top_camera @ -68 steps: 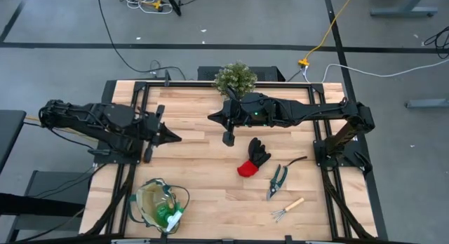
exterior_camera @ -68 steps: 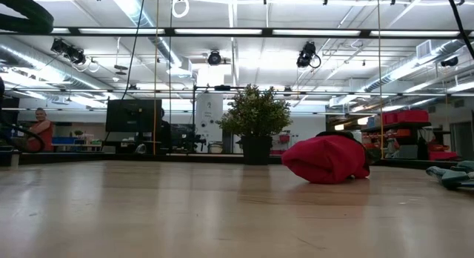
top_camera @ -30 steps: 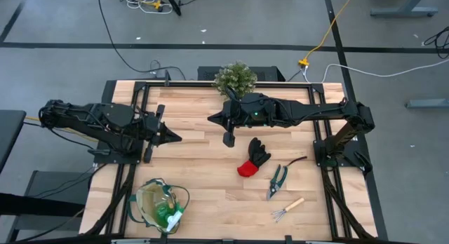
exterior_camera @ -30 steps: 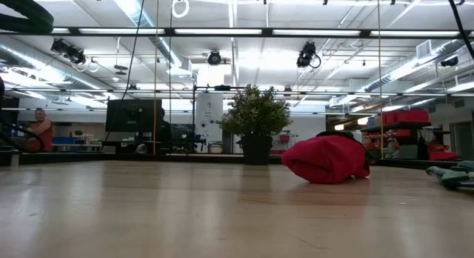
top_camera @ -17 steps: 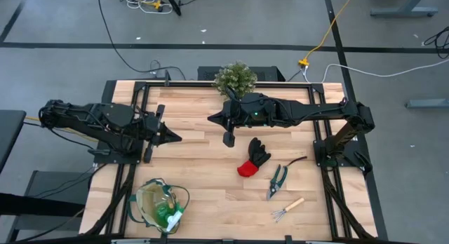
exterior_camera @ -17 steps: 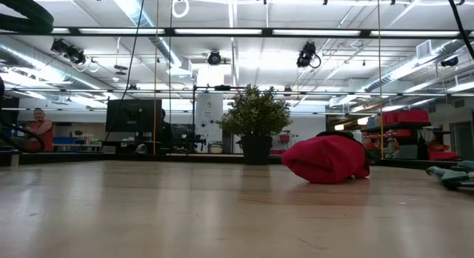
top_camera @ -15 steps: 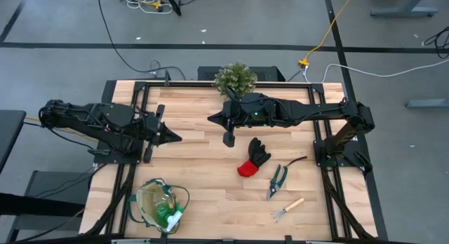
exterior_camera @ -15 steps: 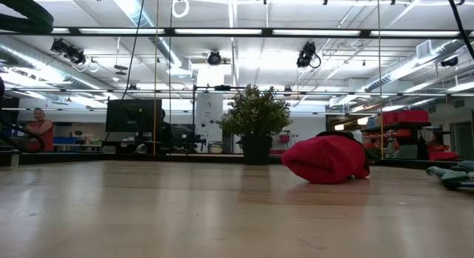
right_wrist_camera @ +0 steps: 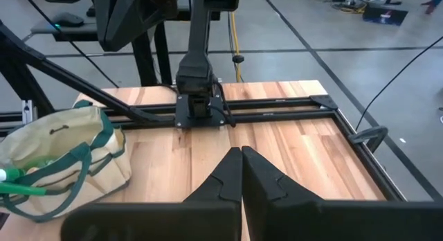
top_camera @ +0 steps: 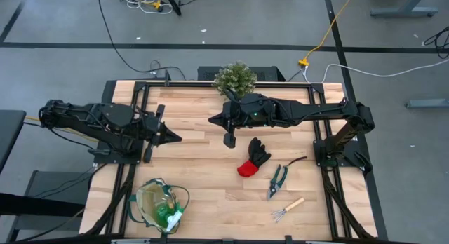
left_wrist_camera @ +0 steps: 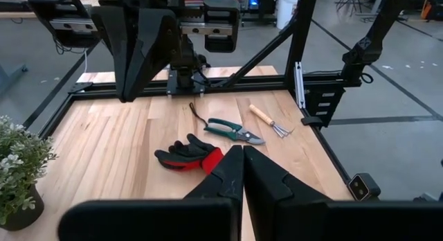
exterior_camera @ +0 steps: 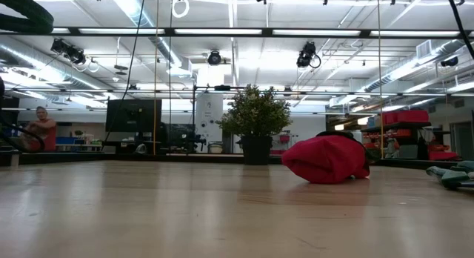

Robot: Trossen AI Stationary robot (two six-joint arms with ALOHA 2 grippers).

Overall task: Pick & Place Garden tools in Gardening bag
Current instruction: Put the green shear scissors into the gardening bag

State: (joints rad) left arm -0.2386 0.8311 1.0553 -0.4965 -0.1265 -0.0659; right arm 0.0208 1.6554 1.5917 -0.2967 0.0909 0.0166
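A pale butcher-block table (top_camera: 203,160), framed by black aluminium rails, is standing on a grey concrete floor crossed by dark cables and one yellow cord. Seen level from the table top, the room behind is stretching away as a wide workshop with strip lights, ceiling ducts, hanging black cameras, a dark monitor and red bins on shelving; a person (exterior_camera: 38,128) is sitting far off at the side.

The left gripper (top_camera: 170,137) is hovering over the table's left part, its fingers (left_wrist_camera: 221,175) pressed together and gripping nothing. The right gripper (top_camera: 215,119) is hanging above the far middle of the board, just in front of the potted plant (top_camera: 235,77) at the far edge; its fingers (right_wrist_camera: 228,173) are likewise pressed tight on nothing.

The gardening bag (top_camera: 161,205) is sitting at the near-left corner, mouth upward, with the green spray bottle (top_camera: 168,216) lying inside it. The black-and-red glove (top_camera: 254,158) is lying near the table's centre, right of the middle. Just beside it toward the right are resting the pruning shears (top_camera: 277,179), and nearer the front edge a wooden-handled mini rake (top_camera: 288,208) is lying apart from them.
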